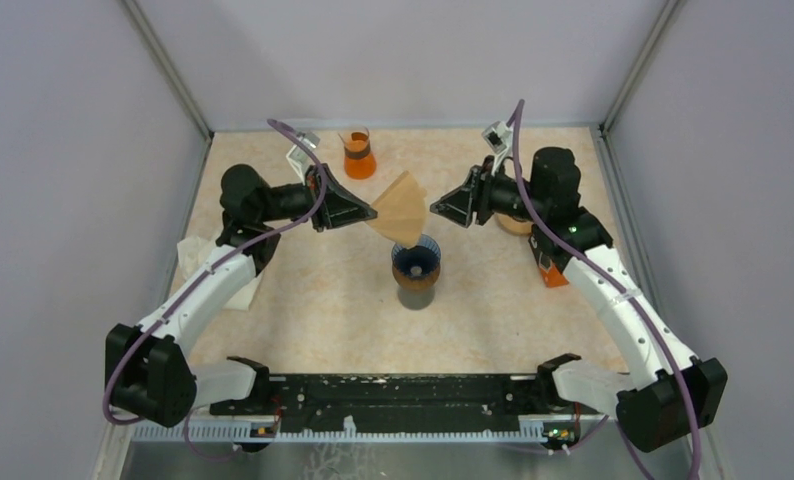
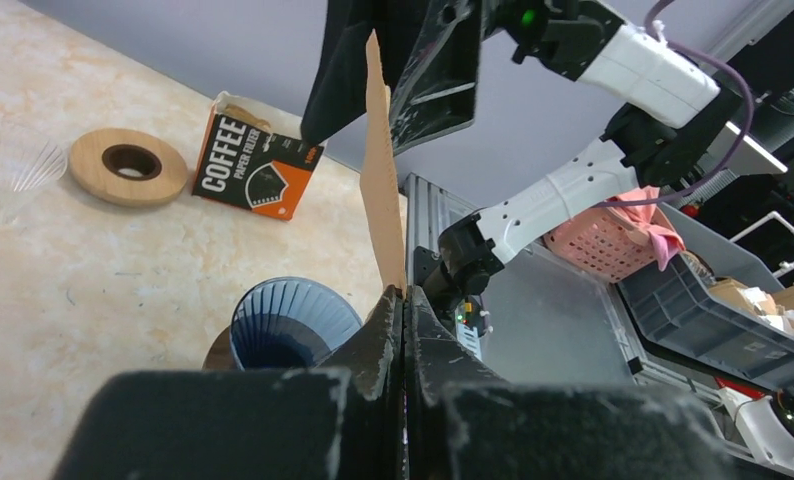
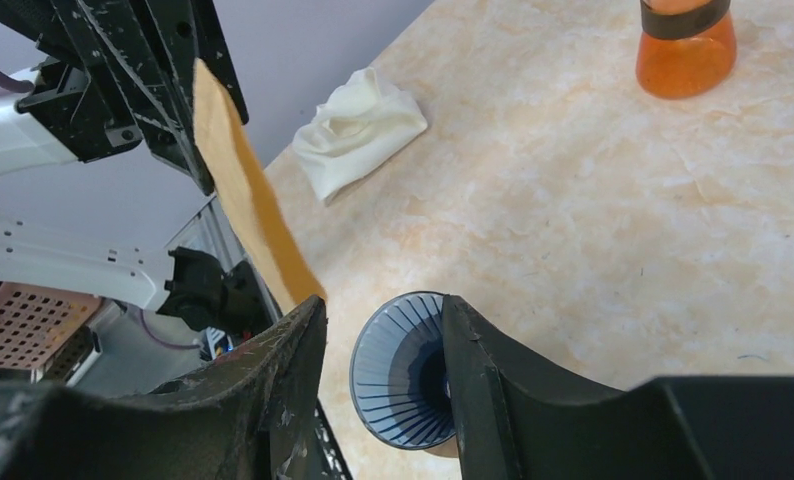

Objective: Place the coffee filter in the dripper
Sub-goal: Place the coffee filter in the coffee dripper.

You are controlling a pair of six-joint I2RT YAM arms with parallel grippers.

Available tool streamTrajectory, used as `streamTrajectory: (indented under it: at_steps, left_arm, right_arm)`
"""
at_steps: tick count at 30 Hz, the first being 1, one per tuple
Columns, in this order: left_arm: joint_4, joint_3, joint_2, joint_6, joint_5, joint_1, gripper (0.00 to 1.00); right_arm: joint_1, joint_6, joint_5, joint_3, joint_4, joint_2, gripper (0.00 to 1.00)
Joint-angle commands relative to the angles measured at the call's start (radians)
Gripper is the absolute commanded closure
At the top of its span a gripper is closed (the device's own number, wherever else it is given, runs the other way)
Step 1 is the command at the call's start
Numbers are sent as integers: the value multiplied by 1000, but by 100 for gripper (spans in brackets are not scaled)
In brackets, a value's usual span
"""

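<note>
My left pincer (image 1: 371,211) holds the coffee filter (image 1: 401,210) over the dripper (image 1: 416,262).

The left pincer is clamped shut on one edge of the brown paper, which hangs just above the dripper on the table (image 1: 303,300); my right pincer (image 1: 435,208) stands open beside the opposite edge, gripping nothing. The paper looks light, thin and floppy, so I judge an edge pinch best. Whether the cone is spread or flat, and whether my right finger touches it, I cannot make out.
</note>
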Motion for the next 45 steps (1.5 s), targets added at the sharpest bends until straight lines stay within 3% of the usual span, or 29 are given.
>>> streamTrajectory:
  at_steps: [1, 15, 35, 40, 45]
  left_arm:
    - [144, -15, -23, -77, 27, 5, 100]
    - [213, -24, -2, -138, 23, 5, 100]
    - [337, -55, 12, -233, 36, 3, 100]
    - [379, -64, 24, -271, 36, 1, 100]
    - [425, -73, 32, -303, 37, 1, 99]
  right_arm:
    - [-8, -23, -46, -9, 83, -25, 53]
    - [-7, 51, -202, -52, 234, -10, 53]
    - [82, 105, -218, -14, 345, 67, 53]
    - [90, 123, -237, -12, 378, 70, 64]
    - [90, 125, -255, -9, 385, 60, 91]
